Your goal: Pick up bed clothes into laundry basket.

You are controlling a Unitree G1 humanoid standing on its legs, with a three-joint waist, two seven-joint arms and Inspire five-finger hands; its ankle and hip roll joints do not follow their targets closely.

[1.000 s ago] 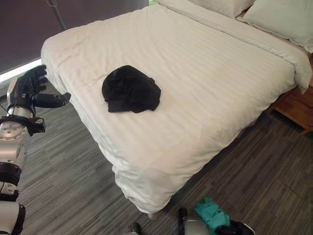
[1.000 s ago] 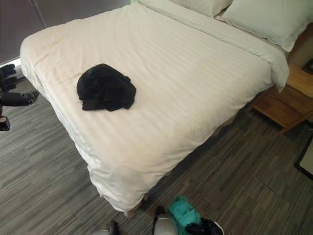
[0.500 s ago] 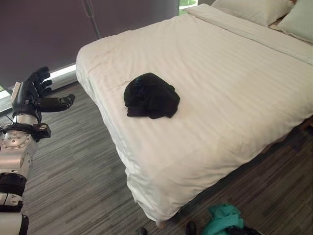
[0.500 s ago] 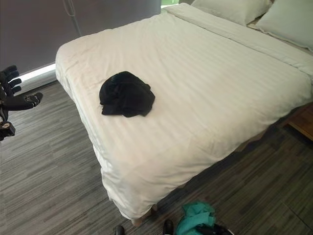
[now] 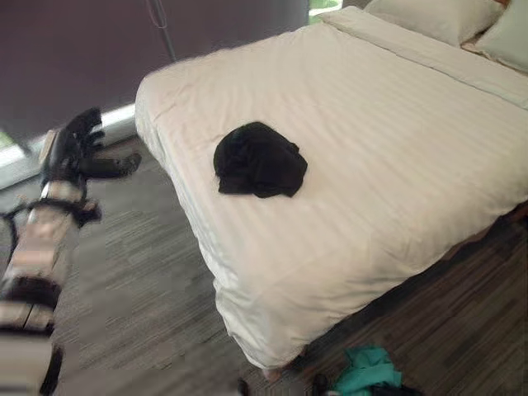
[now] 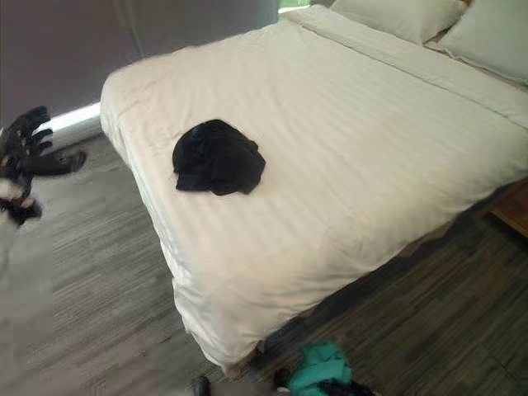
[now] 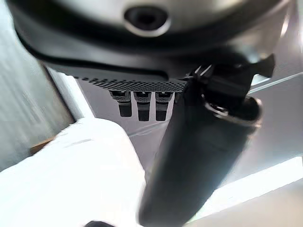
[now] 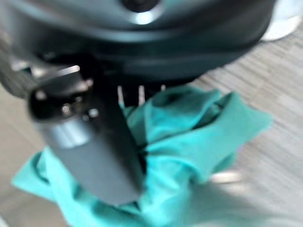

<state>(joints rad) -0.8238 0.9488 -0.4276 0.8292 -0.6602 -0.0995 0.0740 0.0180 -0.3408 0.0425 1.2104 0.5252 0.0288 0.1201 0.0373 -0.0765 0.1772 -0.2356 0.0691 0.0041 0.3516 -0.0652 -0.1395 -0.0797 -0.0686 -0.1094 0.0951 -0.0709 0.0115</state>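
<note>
A crumpled black garment (image 5: 260, 159) lies on the white bed (image 5: 396, 148), near the middle of its foot edge. My left hand (image 5: 78, 148) hangs over the floor to the left of that edge, apart from the bed, with fingers (image 7: 137, 106) straight and thumb (image 7: 199, 156) out, holding nothing. A teal cloth (image 6: 318, 367) hangs low at the view's bottom edge, just above the floor by the foot of the bed. In the right wrist view my right hand's thumb (image 8: 90, 151) lies across this teal cloth (image 8: 189, 142), which bunches around the curled fingers.
White pillows (image 6: 487, 33) lie at the head of the bed, far right. A dark curtain (image 5: 82, 49) with a bright strip at its foot runs behind my left hand. A wooden nightstand (image 6: 516, 210) stands right of the bed. Grey plank floor (image 5: 140, 313) surrounds the bed.
The camera has swung, so the bed sits further right than a second ago. My left hand has risen a little. The black garment has not moved.
</note>
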